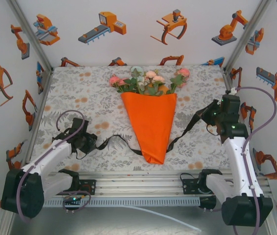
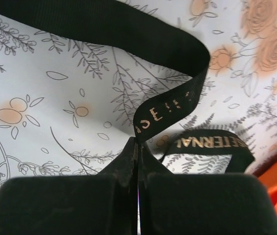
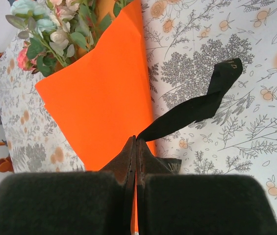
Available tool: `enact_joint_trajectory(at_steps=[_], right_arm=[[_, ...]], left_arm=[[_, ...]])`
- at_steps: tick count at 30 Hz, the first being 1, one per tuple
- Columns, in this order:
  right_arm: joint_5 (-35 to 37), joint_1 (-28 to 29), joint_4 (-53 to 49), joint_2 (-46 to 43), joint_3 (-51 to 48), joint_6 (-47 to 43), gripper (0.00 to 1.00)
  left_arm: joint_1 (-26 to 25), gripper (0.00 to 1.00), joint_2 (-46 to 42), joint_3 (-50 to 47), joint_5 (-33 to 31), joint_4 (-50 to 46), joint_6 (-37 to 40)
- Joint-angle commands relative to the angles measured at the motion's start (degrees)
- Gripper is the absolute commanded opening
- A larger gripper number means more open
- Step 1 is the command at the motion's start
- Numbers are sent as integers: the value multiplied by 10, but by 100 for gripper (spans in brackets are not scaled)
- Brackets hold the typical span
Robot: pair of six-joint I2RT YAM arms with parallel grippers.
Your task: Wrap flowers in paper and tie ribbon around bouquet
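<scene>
Overhead, you see the bouquet (image 1: pixel 150 122) lying mid-table, its narrow tip toward the near edge. The ribbon (image 1: pixel 120 139) passes beneath that tip, from the left gripper (image 1: pixel 94 145) to the right gripper (image 1: pixel 205 114). Your wrist cameras add what that view cannot: each pair of fingers pressed together on the black band, and gold lettering above the floral tablecloth (image 2: pixel 55 122).

Robot lab cell, aluminium frame (image 1: pixel 29 29), walls (image 1: pixel 138 49) (robot-arm prints (image 1: pixel 229 30)), floral tablecloth (image 1: pixel 79 98)
</scene>
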Motion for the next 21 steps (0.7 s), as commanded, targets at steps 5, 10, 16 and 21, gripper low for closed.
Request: enact_joint_trajectory(at_steps=[5,10,16,21], right_arm=[[7,6,-2,-7,19,-44,0],[25,6,27,0,30,-31,0],[141,0,87,62,27,-46,0],[148,-19,147,147,44,-63,0]], left_arm=[[-11,0,-34,89,-10,39,65],[-14,0,20,160,2,71,95],[8,0,133,231,-38,115,143],[40,0,219,270,-14,155,147]])
